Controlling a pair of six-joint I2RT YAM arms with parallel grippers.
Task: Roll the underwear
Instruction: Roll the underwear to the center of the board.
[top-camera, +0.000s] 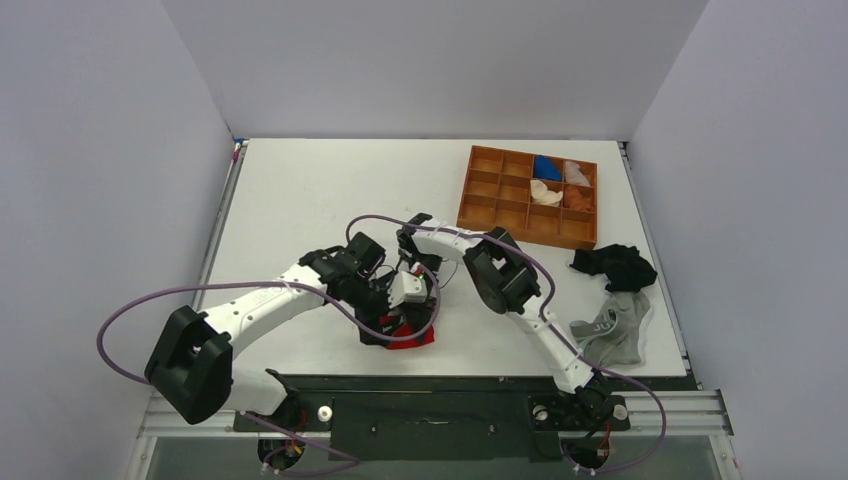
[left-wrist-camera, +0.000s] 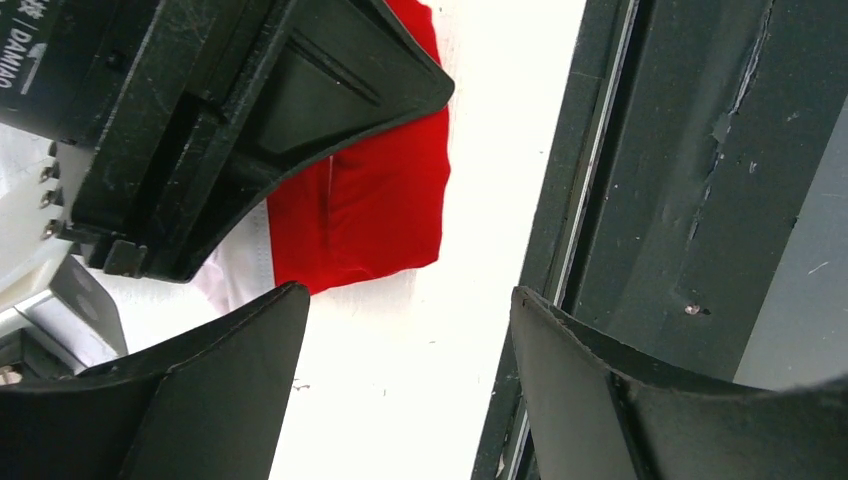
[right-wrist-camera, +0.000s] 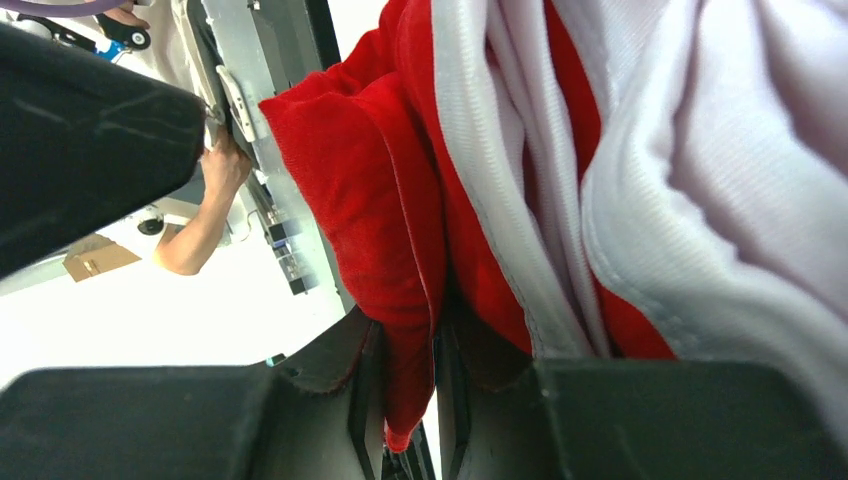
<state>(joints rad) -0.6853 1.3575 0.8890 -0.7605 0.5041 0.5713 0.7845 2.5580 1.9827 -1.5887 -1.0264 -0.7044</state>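
Black mounting rail (top-camera: 450, 410) carries both arm bases at the near edge of the white table (top-camera: 330, 190), and the underwear (top-camera: 412, 336) lies just beyond it, roughly midway between the two bases. It is a bunched red heap with white trim, and one corner lies flat on the table close to the rail.

Both arms reach in and meet over this heap. The left gripper (left-wrist-camera: 405, 310) is at the underwear's left side with its fingers spread wide. Only bare table and the rail's edge show between them, and the red cloth (left-wrist-camera: 370, 210) lies just past the fingertips without touching them. It holds nothing.

The right gripper (right-wrist-camera: 410, 390) comes down on the underwear from the far side. Its fingers are closed tight on a fold of the red fabric (right-wrist-camera: 400, 200), pinched between the pads, with the white waistband bunched up alongside.

Right of the underwear, near the table's right edge, lies a grey garment (top-camera: 612, 330) with white lettering. A black garment (top-camera: 615, 265) sits just beyond the grey one, the two touching or nearly so.

Farther back and to the right of the underwear, well apart from it, stands a brown wooden tray (top-camera: 478, 200) divided into small compartments. Those at its far right hold blue, white and orange-brown pieces of cloth, and the rest look bare.
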